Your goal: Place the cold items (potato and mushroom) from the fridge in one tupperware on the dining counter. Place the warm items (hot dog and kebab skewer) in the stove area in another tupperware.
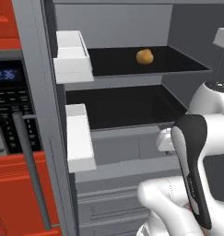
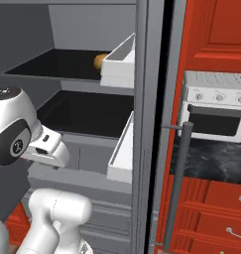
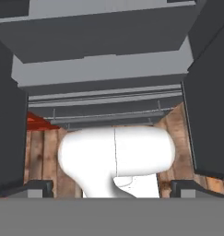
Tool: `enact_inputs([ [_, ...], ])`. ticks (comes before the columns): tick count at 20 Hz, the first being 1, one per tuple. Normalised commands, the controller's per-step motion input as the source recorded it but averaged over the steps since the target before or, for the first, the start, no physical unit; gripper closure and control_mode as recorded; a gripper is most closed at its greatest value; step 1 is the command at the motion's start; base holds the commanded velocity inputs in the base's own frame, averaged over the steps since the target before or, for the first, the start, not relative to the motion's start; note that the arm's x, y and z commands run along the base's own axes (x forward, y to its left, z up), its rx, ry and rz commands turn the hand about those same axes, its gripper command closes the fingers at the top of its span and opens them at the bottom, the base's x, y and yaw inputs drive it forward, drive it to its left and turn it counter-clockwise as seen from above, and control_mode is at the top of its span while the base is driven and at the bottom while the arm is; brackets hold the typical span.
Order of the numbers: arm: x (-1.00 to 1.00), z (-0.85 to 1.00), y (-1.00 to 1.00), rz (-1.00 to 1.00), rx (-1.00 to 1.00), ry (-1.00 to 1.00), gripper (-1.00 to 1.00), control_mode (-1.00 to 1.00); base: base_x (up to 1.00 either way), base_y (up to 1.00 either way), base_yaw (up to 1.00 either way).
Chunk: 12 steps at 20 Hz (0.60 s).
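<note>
The fridge [image 1: 132, 138] stands open, with red cabinets [image 2: 211, 30] and an oven [image 2: 216, 111] to its right. The potato [image 1: 144, 56] lies around the middle of the upper shelf [image 1: 178, 64]. The tool [image 3: 111, 188] points down at the floor [image 3: 39, 152], jaws spread wide, holding nothing.

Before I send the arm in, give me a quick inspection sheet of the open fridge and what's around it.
Surface: upper fridge shelf, dark; the dark lower shelf beneath it carries nothing I can see.
Job's things: potato on the upper shelf around mid-depth, untouched; its edge peeks past a white door bin in the right base view. Mushroom: nothing seen.
Clutter: nothing seen.
Claw: claw open, holding nothing, pointed down at the wooden floor.
Cables: nothing seen.
Surroundings: microwave in red cabinets to the left; oven to the right.
</note>
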Motion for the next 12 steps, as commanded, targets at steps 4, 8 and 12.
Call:
enact_inputs([
  [4,0.0,0.0,0.0,0.0,0.0,0.0,-1.0,1.0,0.68,0.0,0.0],
  [8,0.0,0.0,0.0,0.0,0.0,0.0,-1.0,1.0,0.6,0.0,0.0],
  [12,0.0,0.0,0.0,0.0,0.0,0.0,-1.0,1.0,0.48,0.0,0.0],
])
